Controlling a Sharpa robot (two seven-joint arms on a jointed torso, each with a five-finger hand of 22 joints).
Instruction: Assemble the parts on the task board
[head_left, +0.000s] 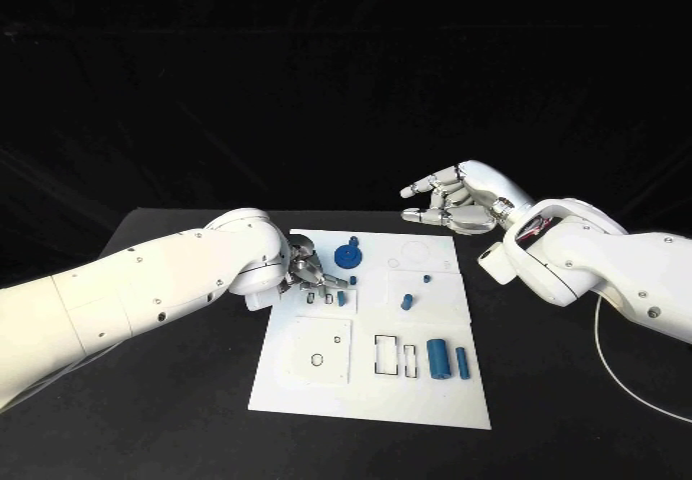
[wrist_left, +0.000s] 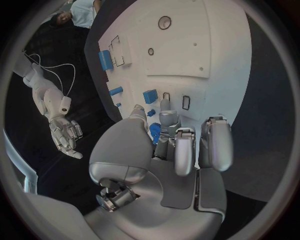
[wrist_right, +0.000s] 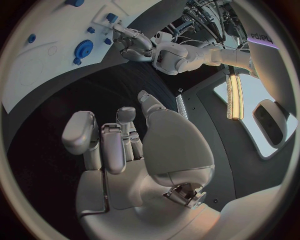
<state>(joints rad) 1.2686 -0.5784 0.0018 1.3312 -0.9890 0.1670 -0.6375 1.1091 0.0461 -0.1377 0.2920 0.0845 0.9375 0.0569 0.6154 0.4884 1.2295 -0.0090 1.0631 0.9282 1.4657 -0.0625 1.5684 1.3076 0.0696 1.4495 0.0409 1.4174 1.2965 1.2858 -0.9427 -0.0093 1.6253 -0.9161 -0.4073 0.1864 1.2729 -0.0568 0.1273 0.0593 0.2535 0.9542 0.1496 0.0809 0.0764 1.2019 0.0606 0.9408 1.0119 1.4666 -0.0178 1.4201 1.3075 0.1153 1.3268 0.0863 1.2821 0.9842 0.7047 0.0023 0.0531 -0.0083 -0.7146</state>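
The white task board (head_left: 418, 400) lies in the middle of the table. My left hand (head_left: 312, 280) hangs over the board's left part with its fingers bent down beside two small slots (wrist_left: 185, 102). I see nothing gripped in it. A small blue block (wrist_left: 150, 96) and a tiny blue piece (wrist_left: 150, 112) lie just past its thumb. A round blue gear-like part (head_left: 348, 256) stands close to the right of that hand. My right hand (head_left: 456, 200) hovers beyond the board's far edge, fingers loosely apart and empty. Two blue cylinders (head_left: 438, 358) lie at the near right.
A short blue peg (head_left: 408, 300) lies mid-board. A square inset with a round hole (head_left: 317, 355) sits at the board's near left, and rectangular slots (head_left: 387, 355) are beside the cylinders. Black table (head_left: 173, 420) surrounds the board. A white cable (head_left: 620, 370) runs at the right.
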